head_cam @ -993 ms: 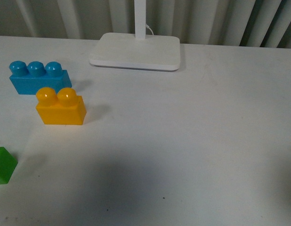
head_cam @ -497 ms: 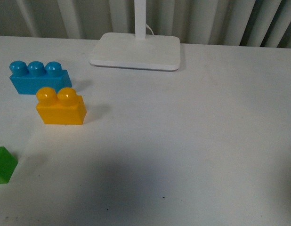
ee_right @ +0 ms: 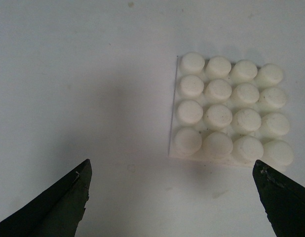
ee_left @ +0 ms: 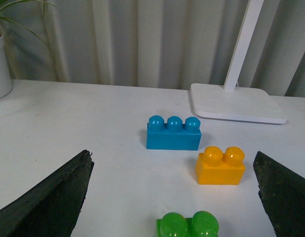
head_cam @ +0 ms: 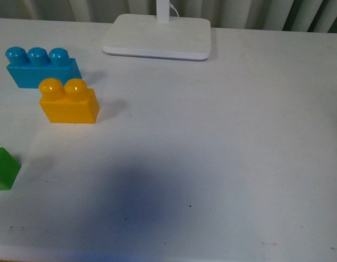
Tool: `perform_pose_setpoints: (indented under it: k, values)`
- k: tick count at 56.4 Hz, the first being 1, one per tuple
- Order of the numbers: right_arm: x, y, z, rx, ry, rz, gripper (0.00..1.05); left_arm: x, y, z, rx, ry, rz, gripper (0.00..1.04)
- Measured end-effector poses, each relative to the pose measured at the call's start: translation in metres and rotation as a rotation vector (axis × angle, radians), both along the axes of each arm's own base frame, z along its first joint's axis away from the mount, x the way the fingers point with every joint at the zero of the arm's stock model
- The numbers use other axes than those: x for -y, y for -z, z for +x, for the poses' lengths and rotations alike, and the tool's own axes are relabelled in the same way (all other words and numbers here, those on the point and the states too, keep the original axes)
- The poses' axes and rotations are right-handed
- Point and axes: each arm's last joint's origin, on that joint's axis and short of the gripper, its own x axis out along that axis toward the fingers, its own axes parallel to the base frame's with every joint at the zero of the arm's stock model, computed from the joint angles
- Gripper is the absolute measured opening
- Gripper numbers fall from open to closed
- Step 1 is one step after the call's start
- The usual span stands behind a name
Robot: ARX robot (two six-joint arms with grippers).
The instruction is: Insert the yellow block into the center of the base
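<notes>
On the table (head_cam: 223, 142), yellow block (head_cam: 68, 103) sits studs-up, crosswise.

A white table (head_cam: 239, 136) stands before a pale pleated curtain (ee_left: 142, 39).

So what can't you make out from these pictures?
- green block: cut off by the left edge in the front view and by the bottom edge in the left wrist view.
- base: shows only in the right wrist view, so its place relative to the yellow block cannot be told.
- lamp: pole runs off the top edge; head unseen.
</notes>
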Motion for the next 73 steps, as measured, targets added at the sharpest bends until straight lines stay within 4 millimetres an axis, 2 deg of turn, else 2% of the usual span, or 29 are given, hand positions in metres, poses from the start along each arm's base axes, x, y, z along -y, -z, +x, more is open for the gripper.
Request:
perform_pose_setpoints:
  k: [11,22,28,45,58,73]
  values:
    - [0.029,0.009,0.053,-0.140,-0.003,-0.032,0.96,0.000,0.000,0.000,0.000,0.000,0.000,0.98]
    - [0.042,0.016,0.079,-0.224,-0.026,-0.071,0.96,0.000,0.000,0.000,0.000,0.000,0.000,0.98]
    - [0.050,0.019,0.087,-0.254,-0.026,-0.081,0.96,0.000,0.000,0.000,0.000,0.000,0.000,0.98]
    - [0.071,0.014,0.089,-0.312,-0.025,-0.048,0.96,0.000,0.000,0.000,0.000,0.000,0.000,0.98]
    - [0.083,0.027,0.089,-0.348,-0.010,-0.042,0.96,0.000,0.000,0.000,0.000,0.000,0.000,0.98]
    - [0.089,0.033,0.094,-0.355,0.002,-0.048,0.96,0.000,0.000,0.000,0.000,0.000,0.000,0.98]
